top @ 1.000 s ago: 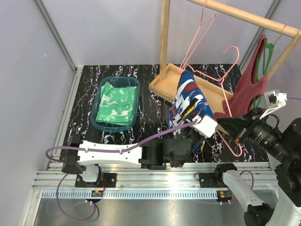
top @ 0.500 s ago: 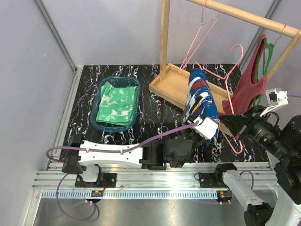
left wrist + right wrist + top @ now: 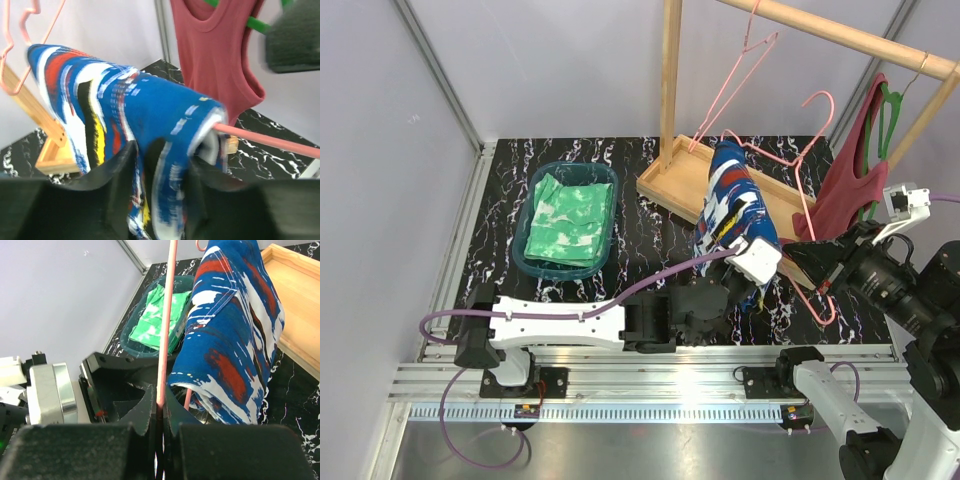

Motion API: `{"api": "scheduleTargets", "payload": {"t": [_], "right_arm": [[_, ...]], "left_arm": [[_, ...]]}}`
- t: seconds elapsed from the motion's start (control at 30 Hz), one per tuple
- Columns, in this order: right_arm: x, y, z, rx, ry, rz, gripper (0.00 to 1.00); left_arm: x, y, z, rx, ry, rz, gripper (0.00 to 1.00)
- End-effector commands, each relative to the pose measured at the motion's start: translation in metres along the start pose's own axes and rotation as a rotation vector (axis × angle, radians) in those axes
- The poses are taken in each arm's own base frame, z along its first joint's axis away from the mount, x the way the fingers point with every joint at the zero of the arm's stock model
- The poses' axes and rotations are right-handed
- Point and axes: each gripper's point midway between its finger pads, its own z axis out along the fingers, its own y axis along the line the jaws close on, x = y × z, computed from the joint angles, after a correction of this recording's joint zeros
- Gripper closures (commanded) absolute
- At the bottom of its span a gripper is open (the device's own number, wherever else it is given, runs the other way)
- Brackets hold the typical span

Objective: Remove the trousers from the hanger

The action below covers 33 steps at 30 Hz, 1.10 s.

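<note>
The blue trousers [image 3: 730, 205] with red, white and yellow patches hang over the bar of a pink hanger [image 3: 807, 215] in front of the wooden rack. My left gripper [image 3: 745, 288] is shut on a hanging fold of them; in the left wrist view [image 3: 160, 192] blue cloth [image 3: 125, 95] fills the gap between the fingers [image 3: 112, 177]. My right gripper [image 3: 817, 262] is shut on the hanger's wire, which the right wrist view [image 3: 161, 407] shows pinched as a pink rod [image 3: 167, 315]. The green and white trousers [image 3: 568, 215] lie in a teal basket [image 3: 532, 262].
The wooden rack base [image 3: 675, 185] and its post stand behind the trousers. A maroon tank top [image 3: 850, 180] hangs on a green hanger [image 3: 890, 110] at the right. Another pink hanger [image 3: 750, 60], bare, hangs from the rail. Grey walls enclose the black marbled table [image 3: 500, 200].
The blue trousers and my left gripper swung right, then back left a little, and the cloth has spread wider. My right gripper still holds the hanger, almost in place.
</note>
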Motion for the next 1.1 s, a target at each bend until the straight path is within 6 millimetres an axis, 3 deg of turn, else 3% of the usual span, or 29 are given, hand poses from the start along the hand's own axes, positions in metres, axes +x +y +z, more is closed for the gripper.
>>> {"api": "scheduleTargets", "payload": {"t": [0.0,0.1,0.23,0.37,0.4,0.43,0.47,0.7,0.9,1.0,1.07], "right_arm": [[-0.051,0.039,-0.017,-0.134,-0.219,-0.141,1.0],[-0.05,0.03,-0.012,-0.105,-0.213,-0.139,1.0],[-0.047,0.017,-0.004,-0.057,-0.202,-0.136,1.0],[-0.036,-0.005,0.009,0.012,-0.164,-0.116,1.0],[-0.026,-0.015,0.02,0.024,-0.132,-0.094,1.0],[-0.02,-0.019,0.025,0.023,-0.115,-0.082,1.0],[-0.006,-0.031,0.035,0.037,-0.077,-0.059,1.0],[0.045,-0.065,0.064,0.061,0.026,0.026,1.0],[0.069,-0.086,0.075,0.105,0.078,0.044,1.0],[0.062,-0.087,0.074,0.121,0.053,0.034,1.0],[0.045,-0.07,0.067,0.07,0.005,0.019,1.0]], "left_arm": [[-0.028,-0.001,0.005,-0.006,-0.06,-0.072,0.69],[-0.028,0.003,0.002,-0.011,-0.06,-0.073,0.86],[-0.03,0.012,-0.002,-0.032,-0.066,-0.087,1.0],[-0.04,0.037,-0.014,-0.098,-0.095,-0.125,1.0],[-0.04,0.046,-0.017,-0.128,-0.1,-0.141,1.0],[-0.056,0.061,-0.025,-0.156,-0.143,-0.205,1.0],[-0.051,0.066,-0.029,-0.167,-0.144,-0.212,1.0],[-0.088,0.129,-0.066,-0.282,-0.258,-0.352,1.0],[-0.111,0.141,-0.075,-0.259,-0.278,-0.331,1.0],[-0.118,0.135,-0.077,-0.191,-0.29,-0.339,1.0],[-0.115,0.124,-0.075,-0.125,-0.267,-0.308,1.0]]}}
